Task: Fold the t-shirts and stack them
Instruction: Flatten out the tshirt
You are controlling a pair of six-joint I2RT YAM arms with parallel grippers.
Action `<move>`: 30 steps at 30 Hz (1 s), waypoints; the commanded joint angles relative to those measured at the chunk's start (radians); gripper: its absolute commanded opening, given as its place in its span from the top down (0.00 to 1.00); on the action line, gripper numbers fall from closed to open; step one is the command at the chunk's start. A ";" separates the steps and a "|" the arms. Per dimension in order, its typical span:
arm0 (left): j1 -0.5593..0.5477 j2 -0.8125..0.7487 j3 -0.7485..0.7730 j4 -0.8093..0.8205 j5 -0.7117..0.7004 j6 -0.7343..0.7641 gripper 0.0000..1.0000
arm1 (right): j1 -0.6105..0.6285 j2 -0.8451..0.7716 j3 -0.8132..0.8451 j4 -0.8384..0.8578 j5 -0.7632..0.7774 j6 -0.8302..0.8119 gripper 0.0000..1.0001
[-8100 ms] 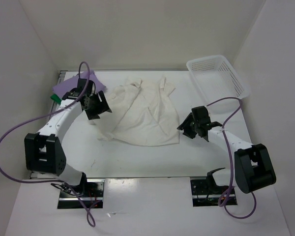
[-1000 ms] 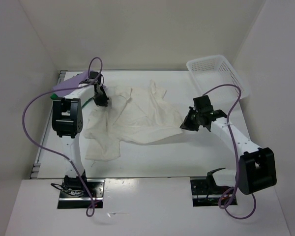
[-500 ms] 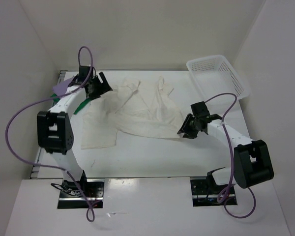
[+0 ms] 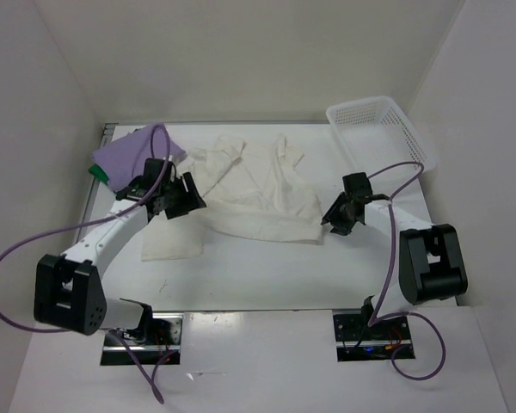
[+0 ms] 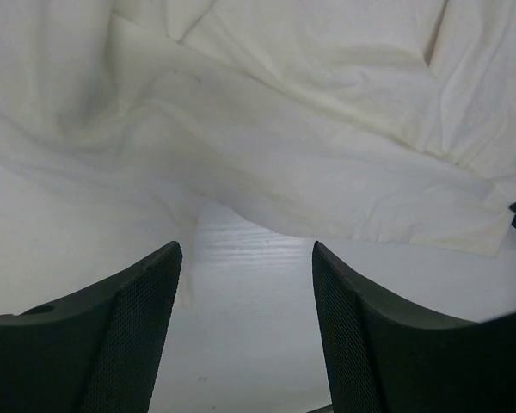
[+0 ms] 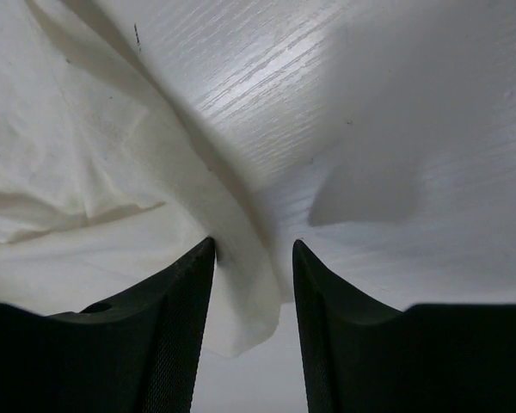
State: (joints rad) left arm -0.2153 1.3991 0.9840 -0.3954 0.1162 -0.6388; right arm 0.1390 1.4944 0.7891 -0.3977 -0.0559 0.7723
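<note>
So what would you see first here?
A big cream off-white cloth t-shirt lies rumpled in the middle of the white table, the black left gripper and right gripper at its two sides. A pale purple shirt sits in the far left corner, a white plastic mesh basket in the far right.

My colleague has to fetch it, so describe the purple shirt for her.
On the white table, look at the far left corner, across from the white mesh basket. The purple shirt lies there, with a bit of green shirt showing at its near edge. It is the only lavender cloth; the large spread shirt beside it is cream.
</note>
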 commanded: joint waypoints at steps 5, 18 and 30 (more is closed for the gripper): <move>0.059 -0.141 -0.076 -0.034 0.013 0.011 0.30 | 0.074 0.156 0.133 0.030 0.045 -0.045 0.63; 0.038 -0.092 0.013 -0.063 0.016 0.071 0.33 | 0.347 0.340 0.520 -0.216 0.278 -0.074 0.35; -0.593 0.282 0.326 0.019 -0.209 -0.005 0.29 | 0.002 -0.224 0.052 -0.115 -0.006 -0.044 0.54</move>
State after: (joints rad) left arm -0.7132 1.6100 1.2407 -0.4232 -0.0093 -0.6182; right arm 0.2054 1.2865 0.9115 -0.5354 0.0662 0.7166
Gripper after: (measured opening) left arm 0.699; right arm 0.506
